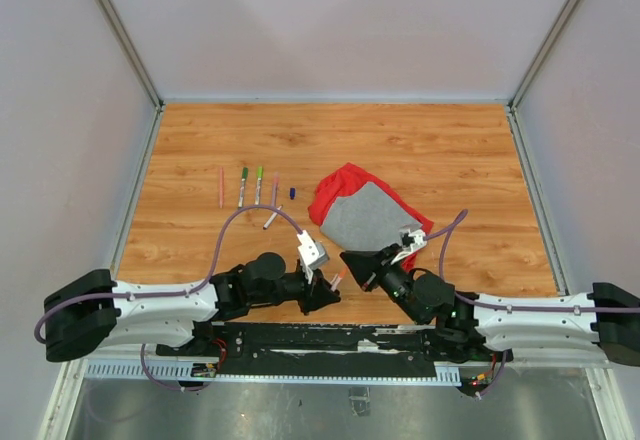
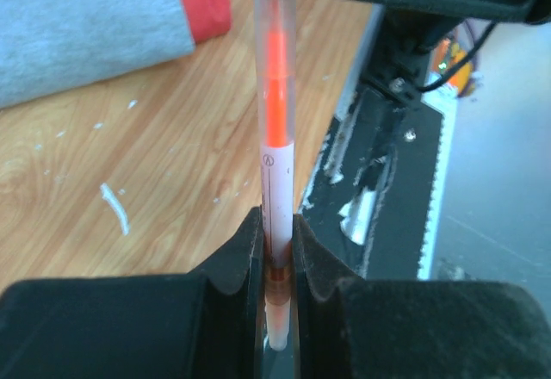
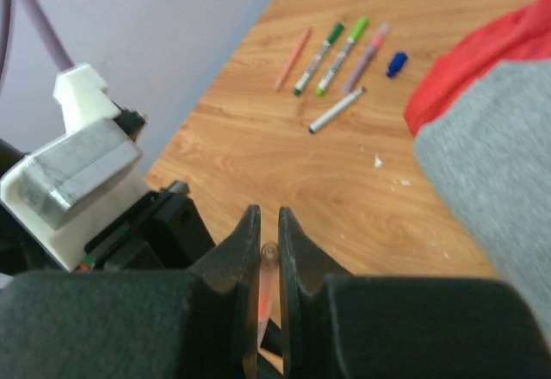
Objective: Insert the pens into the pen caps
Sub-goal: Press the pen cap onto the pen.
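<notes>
Clamped tight in the left fingers (image 2: 237, 263) by its white barrel: the orange pen (image 2: 275, 121). Pinched at the see-through orange end in the right fingers (image 3: 300, 254), barely a sliver open (cap or tip, can't tell). Held off the tabletop (image 3: 258, 146) between both, probably for a straight push. Further back, spare pens (image 3: 339, 57), blue cap (image 3: 396, 63).

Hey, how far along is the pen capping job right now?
Seemingly done: two green pens and a pink pen lie in a row with coloured ends on. In hand: the orange pen is clamped at one end by the left tool and at the other by the right tool; whether its cap is on is hidden. To do: a blue cap lies loose near a white pen.
</notes>
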Robot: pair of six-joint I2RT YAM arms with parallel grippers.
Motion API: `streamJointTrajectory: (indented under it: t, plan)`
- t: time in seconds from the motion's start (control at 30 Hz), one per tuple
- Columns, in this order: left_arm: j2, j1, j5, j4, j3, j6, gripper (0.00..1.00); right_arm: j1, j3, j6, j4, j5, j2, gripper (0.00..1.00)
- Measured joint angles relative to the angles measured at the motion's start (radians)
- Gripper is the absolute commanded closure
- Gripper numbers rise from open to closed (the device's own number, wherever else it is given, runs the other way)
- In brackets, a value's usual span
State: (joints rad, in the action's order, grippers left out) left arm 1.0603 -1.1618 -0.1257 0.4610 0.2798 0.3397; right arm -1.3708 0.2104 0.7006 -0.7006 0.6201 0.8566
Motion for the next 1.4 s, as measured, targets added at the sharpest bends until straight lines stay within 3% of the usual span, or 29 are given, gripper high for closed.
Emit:
streamJointTrajectory:
  t: [0.33, 0.57, 0.73, 0.97, 1.2, 1.4]
  plan:
    - [0.007, -0.011, -0.144, 0.094, 0.018, 0.077, 1.00, -0.069, -0.004, -0.135, 0.025, -0.071, -0.174, 1.00]
    - [0.029, -0.017, -0.164, 0.122, 0.079, 0.068, 0.99, -0.089, 0.095, -0.193, 0.261, -0.047, -0.326, 0.99]
    - [0.055, -0.017, -0.155, 0.137, 0.117, 0.056, 0.99, -0.104, 0.179, -0.234, 0.397, 0.005, -0.356, 0.93]
    - [0.057, -0.005, -0.091, 0.175, 0.121, 0.055, 0.99, -0.117, 0.303, -0.296, 0.592, 0.058, -0.356, 0.60]
    - [0.057, 0.003, -0.014, 0.161, 0.111, 0.063, 1.00, -0.122, 0.321, -0.340, 0.695, 0.095, -0.462, 0.47]
    - [0.045, 0.003, 0.130, -0.009, 0.127, 0.093, 0.99, -0.122, 0.331, -0.313, 0.851, 0.185, -0.496, 0.35]
